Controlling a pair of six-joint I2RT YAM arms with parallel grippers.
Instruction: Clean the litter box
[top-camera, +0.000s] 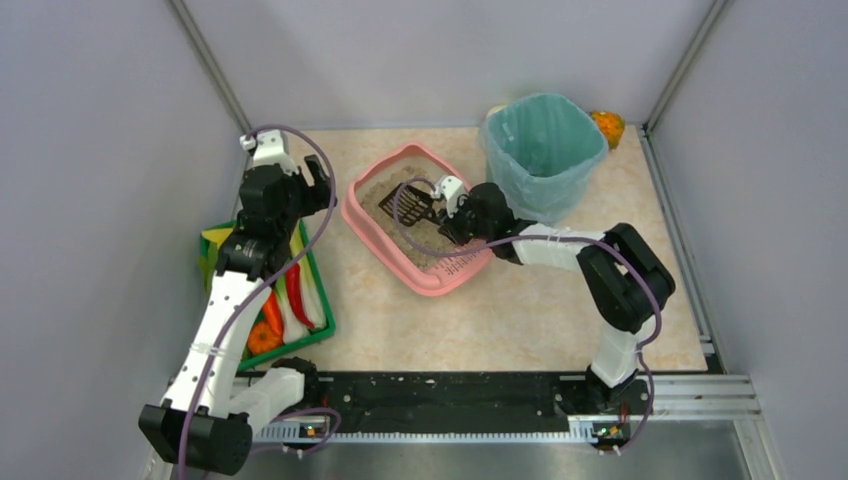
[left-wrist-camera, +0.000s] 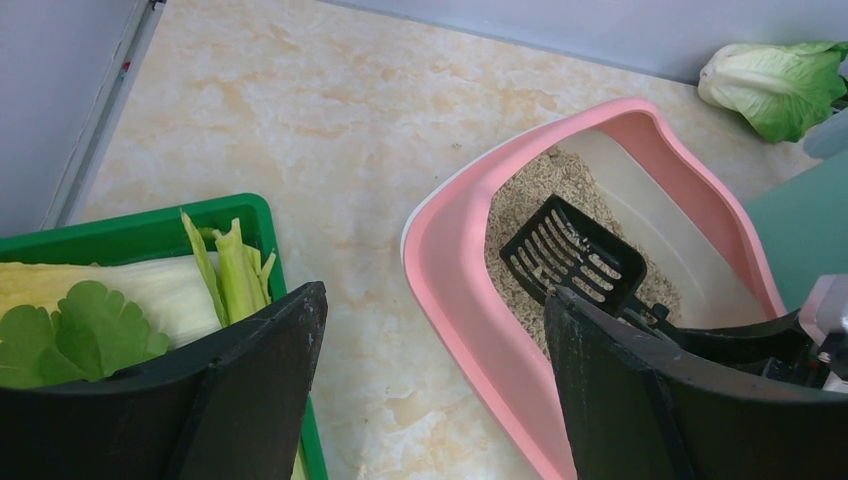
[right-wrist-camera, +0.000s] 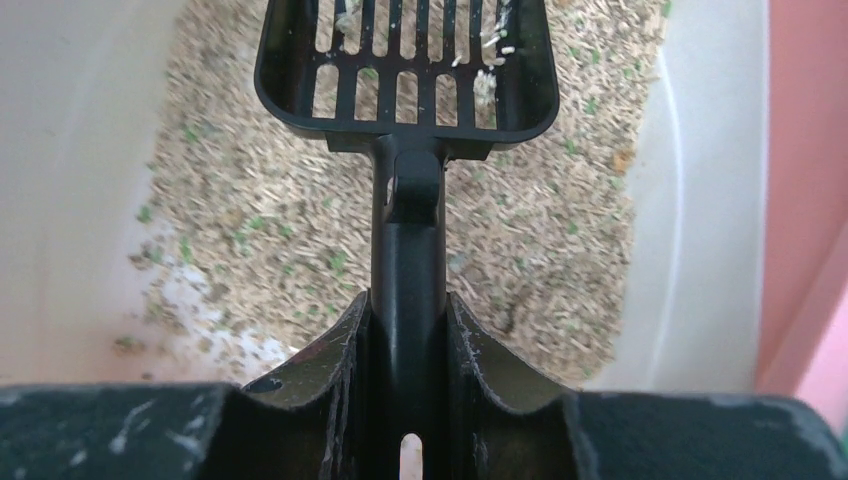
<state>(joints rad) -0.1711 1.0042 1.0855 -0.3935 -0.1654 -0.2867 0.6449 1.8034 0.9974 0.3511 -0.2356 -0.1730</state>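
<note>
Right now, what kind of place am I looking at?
Probably a robot test booth, not a home: plain grey walls enclose a table, two arms are bolted to a rail at its edge, and a litter box sits there as a prop.

Right arm reaching into the litter box (left-wrist-camera: 440, 255), left arm hovering beside it.
The right arm is stretching in over the box's near end, its wrist angled down and the right tool (right-wrist-camera: 405, 315) clamping a scoop (right-wrist-camera: 408, 250) by the handle. The left arm is rising left of the box, with the left tool (left-wrist-camera: 435, 335) spread wide and gripping nothing.
</note>
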